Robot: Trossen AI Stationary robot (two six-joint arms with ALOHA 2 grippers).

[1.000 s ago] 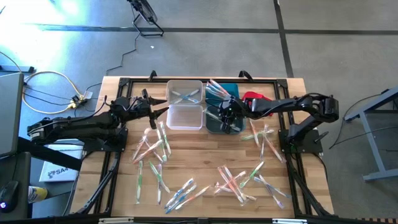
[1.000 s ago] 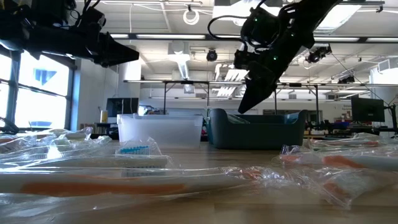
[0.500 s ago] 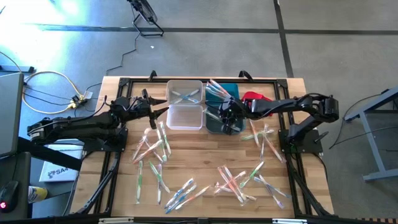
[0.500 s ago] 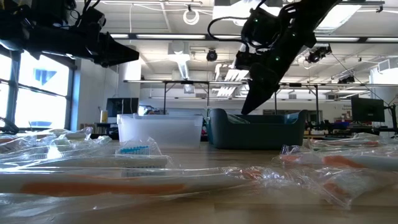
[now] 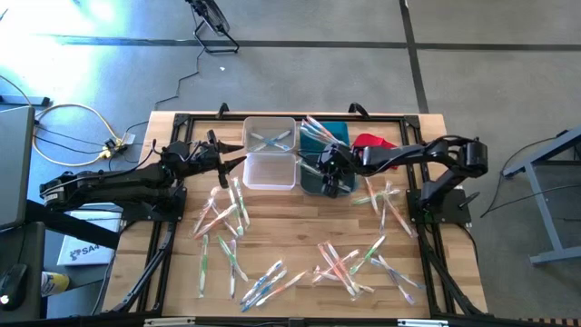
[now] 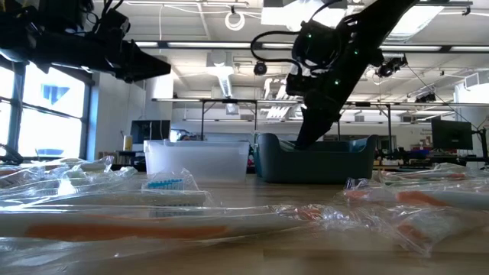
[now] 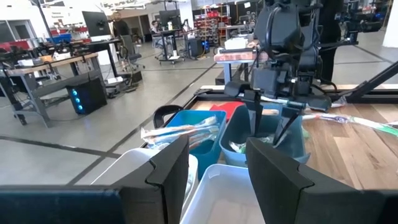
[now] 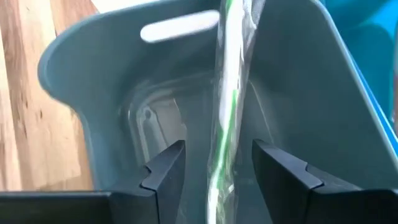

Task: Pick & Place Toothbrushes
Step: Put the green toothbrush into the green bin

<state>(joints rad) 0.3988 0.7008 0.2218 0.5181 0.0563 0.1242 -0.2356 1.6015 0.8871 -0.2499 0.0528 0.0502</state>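
Right gripper (image 5: 325, 173) hangs over the dark grey-blue plastic bin (image 5: 309, 182), fingers parted; a green-accented wrapped toothbrush (image 8: 229, 93) stands loose between them, inside the bin walls. Left gripper (image 5: 238, 154) hovers beside the clear plastic bins (image 5: 270, 170), fingers spread and empty. Other wrapped toothbrushes (image 5: 272, 282) lie scattered on the wooden table (image 5: 300, 222), bare wood between the clusters.

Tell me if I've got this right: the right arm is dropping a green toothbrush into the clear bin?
Not quite. The right gripper is over the dark grey-blue bin, not a clear one; the right wrist view shows the green toothbrush between its open jaws inside that bin.
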